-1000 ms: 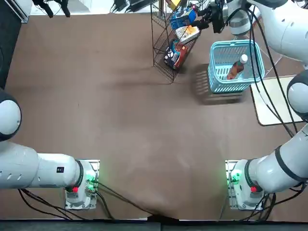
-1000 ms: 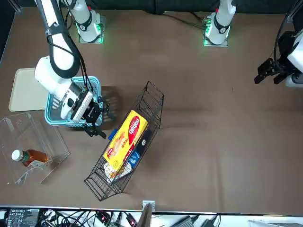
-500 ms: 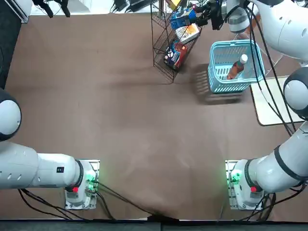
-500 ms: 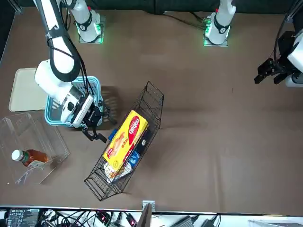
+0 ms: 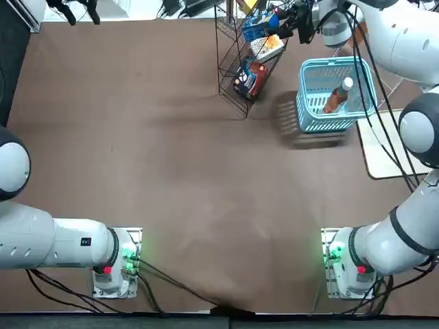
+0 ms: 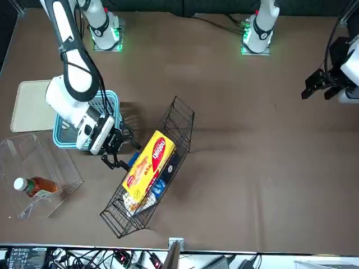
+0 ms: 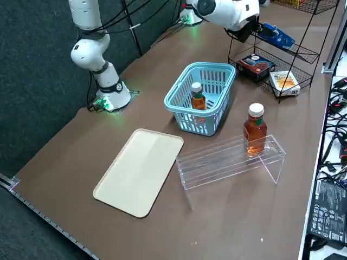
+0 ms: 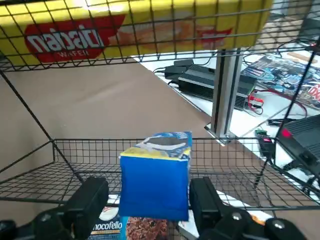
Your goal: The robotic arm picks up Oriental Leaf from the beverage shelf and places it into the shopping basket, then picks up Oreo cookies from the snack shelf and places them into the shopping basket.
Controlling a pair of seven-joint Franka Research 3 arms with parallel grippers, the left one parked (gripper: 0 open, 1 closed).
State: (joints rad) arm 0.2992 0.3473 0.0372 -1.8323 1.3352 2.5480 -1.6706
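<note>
Bright blue, the Oreo cookies (image 8: pixel 154 187) stand in the right wrist view between the parted fingers of the right gripper (image 8: pixel 148 192), with a visible gap on one side of the pack; the gripper is open and not clamped on it. That view also gives the lettering on the yellow wafer box (image 8: pixel 135 30) in the tier above, along with another snack pack (image 8: pixel 145 228) lower down. The right side view shows the blue pack on the middle tier of the black wire rack (image 7: pixel 298 51), with a red-and-dark pack (image 7: pixel 256 66) and a white box (image 7: pixel 285 82) below. Here the Oriental Leaf (image 7: pixel 198 102) is inside the light blue shopping basket (image 7: pixel 181 111), while a second amber bottle (image 7: pixel 255 130) is on the clear beverage shelf (image 7: pixel 217 161). In the front view the yellow box hides much of the rack's contents, and the robotic arm (image 6: pixel 81 81) reaches over the basket towards it. From the top view, the basketed bottle lies slanted and a cream tray (image 5: pixel 384 154) sits just beside the basket. The tabletop (image 5: pixel 178 151) is matt brown, faintly marked. Dark grey cloth (image 7: pixel 38 81) backs the side view; beyond the table's right edge run a white ledge, black devices and tangled cables (image 6: pixel 73 260).
</note>
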